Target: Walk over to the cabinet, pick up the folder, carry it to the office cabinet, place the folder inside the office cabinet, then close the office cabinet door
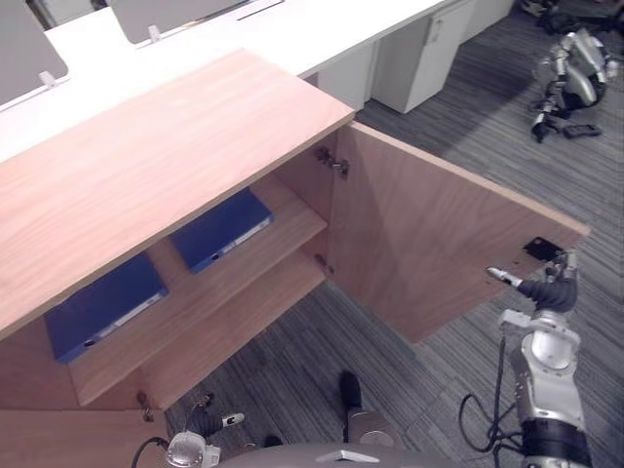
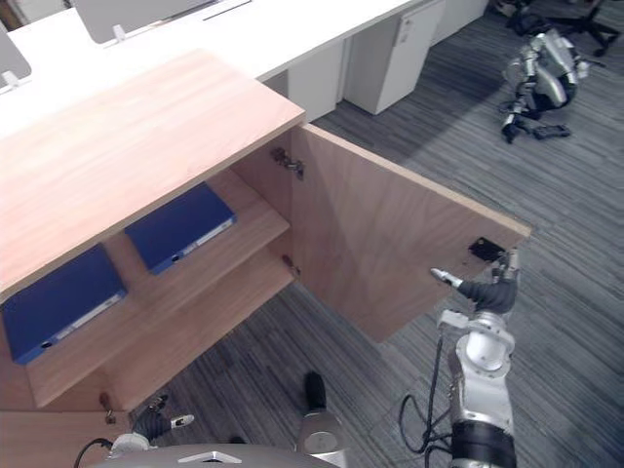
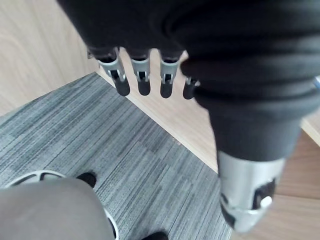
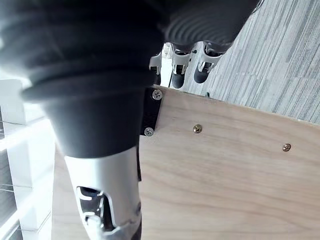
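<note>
inside the cabinet [image 1: 146, 166], the left folder [image 1: 105, 305] and the right folder [image 1: 222, 229] lie side by side on the upper shelf [image 1: 292, 222]; the door [image 1: 419, 244] stands open rightward, the counter [image 1: 322, 29] behind.

The cabinet's upper shelf [image 1: 291, 222] sits well to the left of the fingers [image 4: 176, 75] of the right hand [image 1: 548, 289]; two blue folders lie flat on it, the far folder closer to those fingers, the near folder up and left of the fingers [image 3: 142, 82] of the left hand [image 1: 205, 422]; the bottom board [image 3: 165, 115] meets the grey carpet [image 1: 292, 361] just past the left fingers.
</note>
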Controlling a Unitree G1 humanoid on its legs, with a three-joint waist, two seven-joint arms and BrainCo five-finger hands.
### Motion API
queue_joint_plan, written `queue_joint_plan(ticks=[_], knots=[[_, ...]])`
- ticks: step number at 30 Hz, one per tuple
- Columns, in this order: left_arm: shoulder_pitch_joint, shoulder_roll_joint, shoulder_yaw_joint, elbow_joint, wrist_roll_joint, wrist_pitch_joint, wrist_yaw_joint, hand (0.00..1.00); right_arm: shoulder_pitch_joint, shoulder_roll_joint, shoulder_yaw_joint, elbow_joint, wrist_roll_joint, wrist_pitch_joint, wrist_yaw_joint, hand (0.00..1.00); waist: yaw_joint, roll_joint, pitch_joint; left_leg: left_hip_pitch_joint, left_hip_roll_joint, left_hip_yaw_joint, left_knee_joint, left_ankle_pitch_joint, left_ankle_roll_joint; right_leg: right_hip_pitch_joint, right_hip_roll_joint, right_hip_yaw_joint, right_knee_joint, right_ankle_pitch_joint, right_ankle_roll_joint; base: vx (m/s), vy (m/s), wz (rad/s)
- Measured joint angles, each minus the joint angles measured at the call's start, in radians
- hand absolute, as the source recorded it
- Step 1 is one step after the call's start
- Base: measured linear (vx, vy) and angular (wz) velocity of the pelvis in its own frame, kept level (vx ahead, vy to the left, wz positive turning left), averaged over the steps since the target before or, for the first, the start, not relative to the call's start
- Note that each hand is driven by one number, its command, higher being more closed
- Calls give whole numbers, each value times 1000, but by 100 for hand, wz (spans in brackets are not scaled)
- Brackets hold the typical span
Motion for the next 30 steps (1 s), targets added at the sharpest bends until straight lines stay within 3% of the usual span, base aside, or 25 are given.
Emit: queue_joint_plan(ticks=[4, 8, 13, 20, 23, 30], knots=[[-14, 2, -1, 7, 2, 2, 1, 0, 133, 91, 83, -138, -32, -12, 43, 0, -7, -12, -7, 28, 10, 24, 12, -24, -7, 6, 20, 40, 0, 2, -2, -1, -7, -38], [-33, 5, -5, 30, 19, 3, 1, 0, 261, 167, 168, -225, -86, -19, 82, 0, -12, -47, -21, 37, 15, 56, 25, -43, -11, 6, 30, 72, 0, 7, -4, -36, 0, -24], [-38, 5, -6, 45, 21, 10, 2, 0, 339, 213, 256, -238, -126, -35, 115, 0, -12, -56, -27, 46, 22, 88, 47, -65, -13, 14, 38, 100, 6, 8, -6, -31, 0, -20], [-65, 12, -31, 71, 89, 22, 2, 0, 394, 200, 420, -238, -236, -31, 202, 0, -5, -68, -29, 66, 26, 112, 46, -70, -15, 21, 50, 123, 7, 12, -8, -16, -17, -11], [-87, 16, -57, 73, 110, 25, 0, 0, 396, 140, 510, -303, -280, -14, 273, 0, 5, -91, -30, 64, 27, 109, 49, -69, -15, 23, 50, 120, 7, 11, -10, -37, -39, 3], [-101, 36, -73, 71, 115, 31, 0, 0, 366, 93, 569, -351, -278, -14, 318, 0, 37, -136, -47, 61, 34, 61, 54, -69, -15, 47, 43, 71, 8, 2, -11, -16, -23, 21]])
